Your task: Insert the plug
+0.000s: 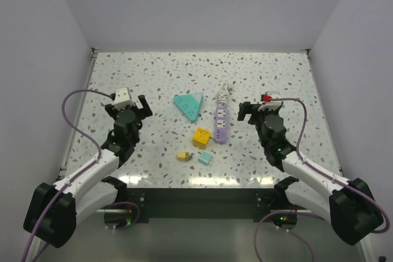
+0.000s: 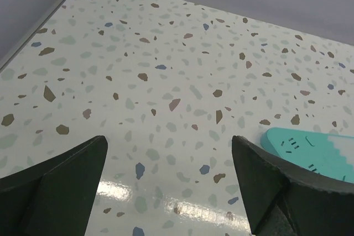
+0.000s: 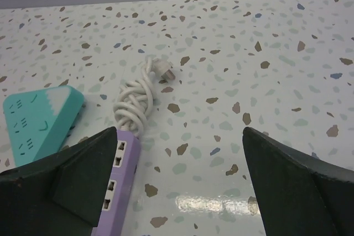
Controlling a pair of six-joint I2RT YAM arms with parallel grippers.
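Your left gripper [image 1: 126,104]: jaws apart, empty | your right gripper [image 1: 261,110]: jaws apart, empty | purple power strip [image 1: 221,124]: flat, just left of right gripper, white cord [image 1: 224,96] coiled behind | yellow plug [image 1: 184,156], teal plug [image 1: 205,159]: near table edge, beside yellow cube adapter [image 1: 201,137]

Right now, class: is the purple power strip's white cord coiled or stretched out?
Coiled. The white cord sits bundled in loops at the far end of the purple power strip, its plug lying loose.

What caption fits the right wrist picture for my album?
Open right end effector facing a purple power strip, its coiled white cord, and a teal triangular block on the speckled table.
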